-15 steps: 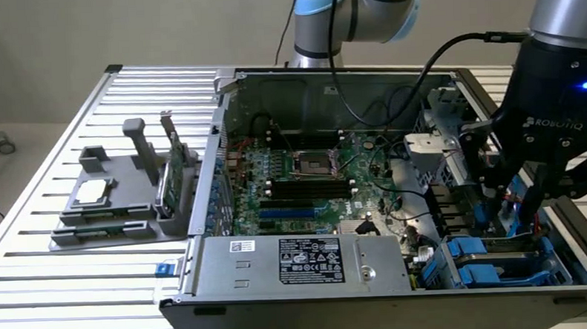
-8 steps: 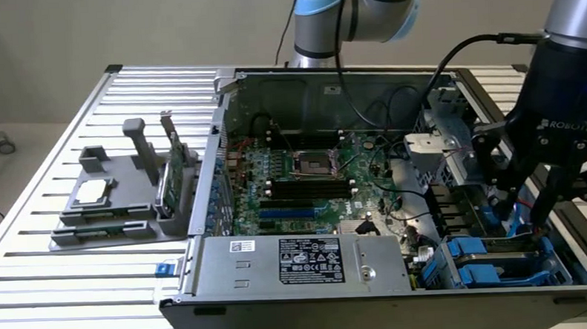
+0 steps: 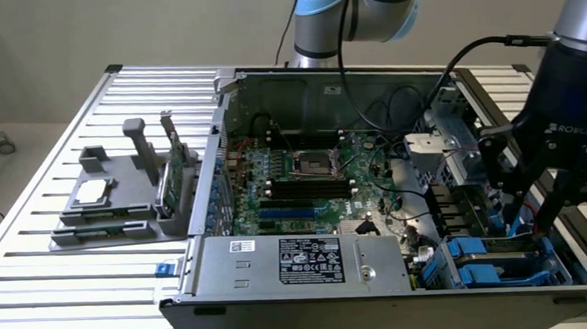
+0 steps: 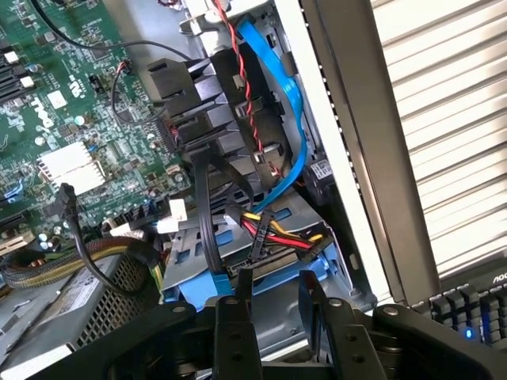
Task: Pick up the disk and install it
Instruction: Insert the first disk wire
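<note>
Down at the corner drive bay of the open computer case point(image 3: 300, 86), on the exterior view's right, the gripper point(image 3: 539, 221) is seen poised with its jaws parted and nothing clamped between them. Just below it the disk point(image 3: 501, 258) is standing on its edge in the bay, framed by its blue carrier rails, so it appears to be placed already, though perhaps not fully seated. For a clean seating, it is judged that pressure should be applied squarely so that both rails run level. The blue SATA cable point(image 4: 289, 119) and the yellow-red-black power lead point(image 4: 277, 229) should be kept from being pinched. "ROBOTIQ" is read on the gripper body; the print on the power supply point(image 3: 298, 265) label cannot be made out.
</note>
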You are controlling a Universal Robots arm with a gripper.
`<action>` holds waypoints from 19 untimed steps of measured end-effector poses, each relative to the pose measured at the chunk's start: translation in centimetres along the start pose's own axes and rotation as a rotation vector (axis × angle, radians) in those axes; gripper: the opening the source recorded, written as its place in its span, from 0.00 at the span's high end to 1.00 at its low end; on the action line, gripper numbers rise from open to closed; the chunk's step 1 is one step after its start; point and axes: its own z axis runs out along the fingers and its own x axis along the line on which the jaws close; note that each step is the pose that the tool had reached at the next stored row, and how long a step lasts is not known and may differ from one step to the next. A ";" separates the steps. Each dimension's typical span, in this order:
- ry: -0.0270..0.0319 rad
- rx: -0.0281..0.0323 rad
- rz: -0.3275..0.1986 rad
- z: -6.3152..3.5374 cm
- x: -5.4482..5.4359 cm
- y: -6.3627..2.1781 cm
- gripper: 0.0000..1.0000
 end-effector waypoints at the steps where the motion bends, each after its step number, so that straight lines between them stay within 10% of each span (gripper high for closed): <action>1: 0.0015 -0.0021 0.002 0.01 0.0 -0.02 0.63; 9: 0.0192 -0.0272 0.030 0.20 -0.3 -0.09 0.63; 19: 0.0300 -0.0378 0.055 0.34 -0.9 -0.22 0.63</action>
